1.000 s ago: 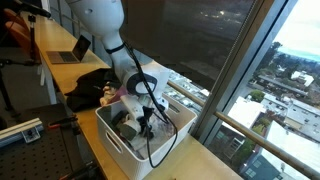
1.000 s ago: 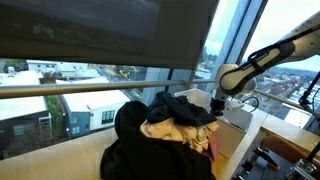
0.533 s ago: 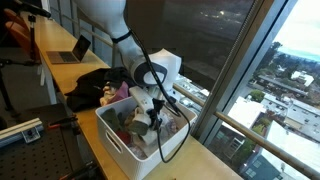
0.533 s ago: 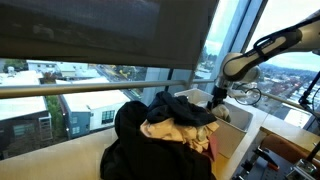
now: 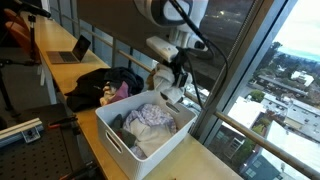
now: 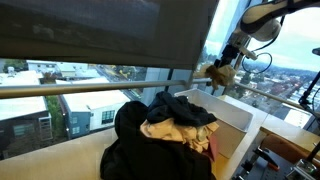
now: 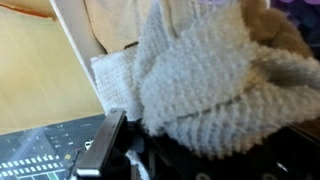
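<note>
In the wrist view a knitted cloth (image 7: pixel 205 80) fills the centre and right of the frame. It is pinched between the fingers (image 7: pixel 100 150) at the lower edge. In an exterior view the gripper (image 5: pixel 175 75) hangs in the upper middle, high over the white bin (image 5: pixel 115 145), and the cloth dangles free under it. I judge the step in hand is the lift out of the bin. A next move asks a firm pinch and enough height over the rim. Further left lie dark clothes (image 5: pixel 105 80).
</note>
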Robot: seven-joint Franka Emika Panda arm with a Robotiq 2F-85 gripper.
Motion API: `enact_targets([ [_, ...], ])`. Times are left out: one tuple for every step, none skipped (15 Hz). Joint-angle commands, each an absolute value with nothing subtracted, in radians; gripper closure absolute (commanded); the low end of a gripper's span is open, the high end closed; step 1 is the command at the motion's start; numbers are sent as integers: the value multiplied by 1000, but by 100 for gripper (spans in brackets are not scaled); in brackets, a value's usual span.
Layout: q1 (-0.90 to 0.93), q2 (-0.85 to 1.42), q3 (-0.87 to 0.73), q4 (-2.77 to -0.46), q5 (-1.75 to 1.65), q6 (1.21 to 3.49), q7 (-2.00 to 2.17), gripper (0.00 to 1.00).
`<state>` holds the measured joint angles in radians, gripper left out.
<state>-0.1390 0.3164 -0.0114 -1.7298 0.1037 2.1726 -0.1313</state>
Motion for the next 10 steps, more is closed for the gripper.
enact_targets([
  [-105, 204, 13, -1679, 154, 2065, -136, 95],
  [-88, 178, 22, -1678, 160, 2054, -131, 95],
  [-61, 152, 35, -1689, 153, 2063, -118, 95],
  [-35, 135, 48, -1699, 147, 2071, -108, 95],
  [-6, 129, 64, -1710, 139, 2085, -98, 95],
  [17, 124, 77, -1717, 139, 2090, -93, 95],
  [39, 124, 90, -1722, 140, 2090, -93, 95],
  [63, 137, 105, -1735, 134, 2106, -88, 95],
  [82, 148, 116, -1747, 133, 2115, -89, 95],
  [100, 162, 126, -1764, 128, 2126, -90, 95],
])
